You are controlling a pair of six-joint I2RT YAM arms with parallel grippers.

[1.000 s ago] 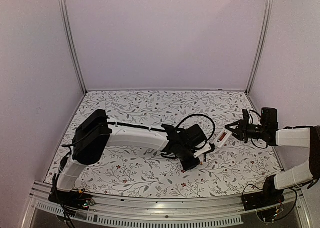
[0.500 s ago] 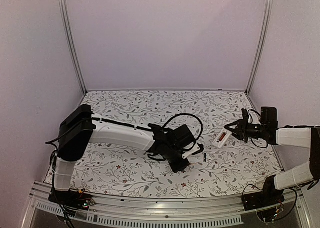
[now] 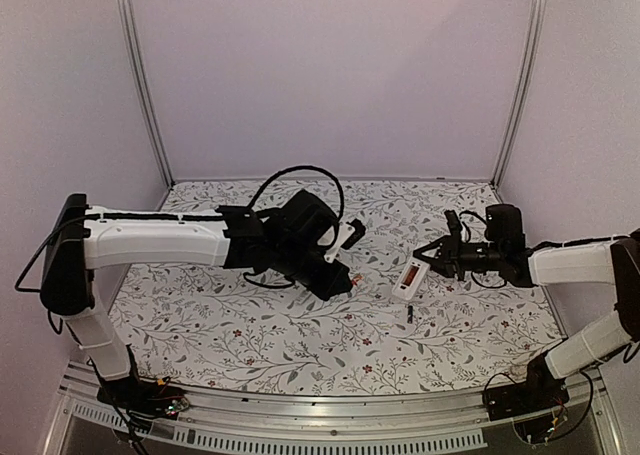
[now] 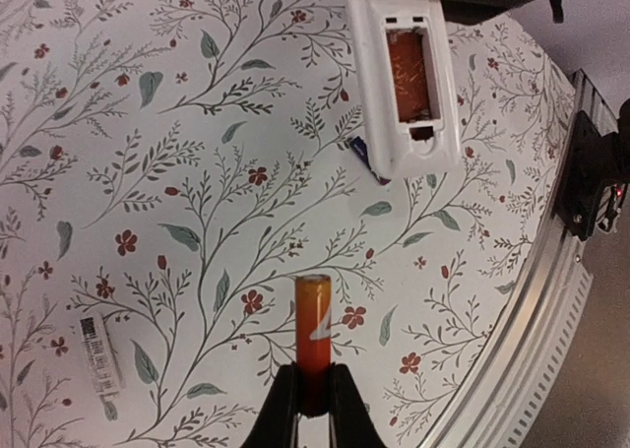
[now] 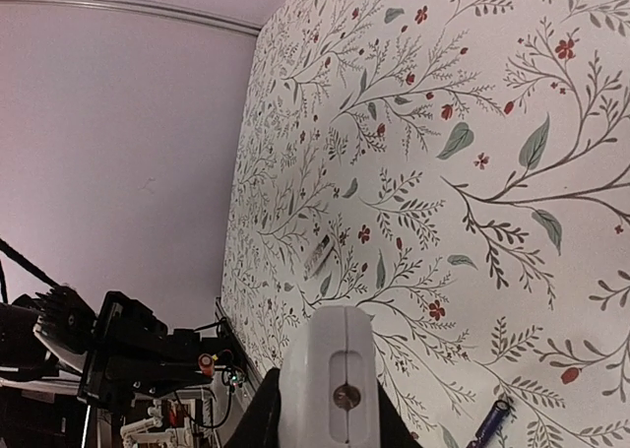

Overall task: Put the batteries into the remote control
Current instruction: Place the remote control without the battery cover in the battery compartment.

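Observation:
My left gripper (image 3: 344, 278) (image 4: 313, 397) is shut on the lower end of the orange-red battery (image 4: 313, 325) (image 3: 353, 278) and holds it above the table. To its right, my right gripper (image 3: 433, 260) (image 5: 331, 414) is shut on the white remote control (image 3: 408, 279) (image 4: 402, 123) (image 5: 333, 364), which hangs tilted over the table. The remote's open battery bay (image 4: 407, 72) faces the left wrist camera, with something orange-red inside. The dark blue battery (image 3: 410, 313) (image 5: 489, 423) (image 4: 365, 157) lies on the table below the remote.
A small white strip with dark print (image 4: 101, 354) (image 5: 317, 256) lies flat on the floral table cover (image 3: 250, 330). The metal front rail (image 3: 330, 415) (image 4: 536, 320) runs along the near edge. Walls and corner posts (image 3: 515, 85) enclose the table.
The left gripper shut on the orange-red battery, lifted it off the table and swung left and back. The right gripper carried the remote leftward toward the middle.

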